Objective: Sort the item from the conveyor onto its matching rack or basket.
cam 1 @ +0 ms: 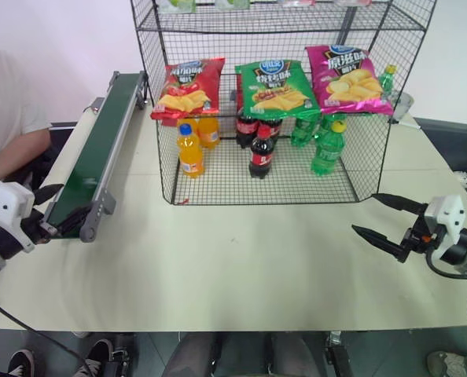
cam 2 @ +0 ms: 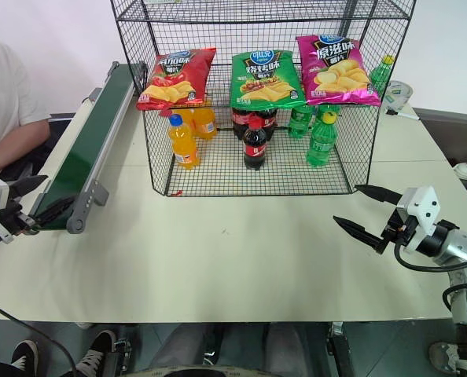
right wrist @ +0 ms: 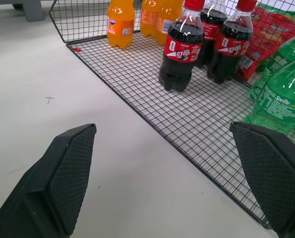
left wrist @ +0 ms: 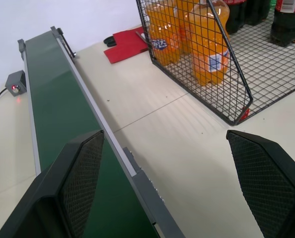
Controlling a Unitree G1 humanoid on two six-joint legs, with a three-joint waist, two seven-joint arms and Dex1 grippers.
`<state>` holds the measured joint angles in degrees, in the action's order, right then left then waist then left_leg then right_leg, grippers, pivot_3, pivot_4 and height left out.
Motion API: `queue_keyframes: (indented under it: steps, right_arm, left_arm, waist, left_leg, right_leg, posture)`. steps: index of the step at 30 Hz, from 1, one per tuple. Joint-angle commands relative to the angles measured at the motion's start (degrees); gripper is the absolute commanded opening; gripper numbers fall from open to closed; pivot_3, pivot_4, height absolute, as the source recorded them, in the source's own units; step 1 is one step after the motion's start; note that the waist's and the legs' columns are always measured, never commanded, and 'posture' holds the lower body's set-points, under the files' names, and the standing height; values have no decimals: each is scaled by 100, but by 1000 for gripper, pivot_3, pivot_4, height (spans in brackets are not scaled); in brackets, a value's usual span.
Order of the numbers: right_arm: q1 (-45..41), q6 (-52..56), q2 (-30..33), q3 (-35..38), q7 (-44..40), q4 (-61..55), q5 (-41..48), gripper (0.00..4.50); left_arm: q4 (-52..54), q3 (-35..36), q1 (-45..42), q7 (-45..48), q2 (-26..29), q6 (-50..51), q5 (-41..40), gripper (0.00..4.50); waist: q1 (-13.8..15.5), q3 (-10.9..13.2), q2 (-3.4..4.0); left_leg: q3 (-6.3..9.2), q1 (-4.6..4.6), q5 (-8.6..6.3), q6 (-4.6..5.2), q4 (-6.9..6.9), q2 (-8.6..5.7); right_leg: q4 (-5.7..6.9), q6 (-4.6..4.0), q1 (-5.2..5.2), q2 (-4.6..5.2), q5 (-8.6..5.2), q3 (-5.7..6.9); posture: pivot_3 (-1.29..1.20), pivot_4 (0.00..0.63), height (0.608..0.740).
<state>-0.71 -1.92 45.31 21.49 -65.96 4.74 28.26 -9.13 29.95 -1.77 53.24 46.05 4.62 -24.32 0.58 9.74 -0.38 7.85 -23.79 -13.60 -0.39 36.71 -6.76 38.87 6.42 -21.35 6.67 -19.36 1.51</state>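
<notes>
The red bag [cam 1: 189, 89] lies on the middle tier of the rack [cam 1: 277, 31], at the tier's left end, tilted with its logo up and its lower edge hanging over the front wire. Just beside it at 3 o'clock sits a green bag [cam 1: 276, 88], and beyond that a pink bag [cam 1: 347, 78]. On the rack's bottom tier stand orange bottles [cam 1: 190, 149] under the red bag, cola bottles [cam 1: 262, 151] in the middle and green bottles [cam 1: 326, 146] at the right.

The conveyor [cam 1: 101, 149] runs along the table [cam 1: 233, 267] at 9 o'clock of the rack, from 11 o'clock in the head view down to 8 o'clock, and its belt is bare. In the left wrist view a small grey box with a red light [left wrist: 16, 84] sits beside the belt's far stretch, and a flat red thing [left wrist: 127, 44] lies on the table between the conveyor and the rack.

The left gripper [cam 1: 41, 216] hovers at the conveyor's near end with its fingers spread wide, holding nothing; one finger [left wrist: 83, 173] is over the belt. The right gripper [cam 1: 387, 220] hangs over the table at 4 o'clock of the rack, close to it, also wide and holding nothing, its fingers [right wrist: 68, 173] pointing toward the rack's front corner.

A person's arm [cam 1: 13, 149] rests at 9 o'clock beyond the conveyor.
</notes>
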Motion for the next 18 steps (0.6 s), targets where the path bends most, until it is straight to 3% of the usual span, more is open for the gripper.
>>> queue_keyframes:
  steps: [1,18]
  right_arm:
    - [-18,-33,33,88,28,-194,38,4500]
    - [-130,48,86,-19,107,-265,1,4500]
  left_arm:
    - [87,118,14,-29,44,-74,-56,4104]
    - [59,99,-8,-57,12,-197,-27,4104]
  waist:
    - [0,0,0]
    - [0,1,1]
  left_leg:
    - [0,0,0,0,0,0]
    - [0,0,0,0,-2,0]
  right_leg:
    - [0,0,0,0,0,0]
    - [-2,0,0,0,0,0]
  posture:
    - [0,150,740]
    - [0,150,740]
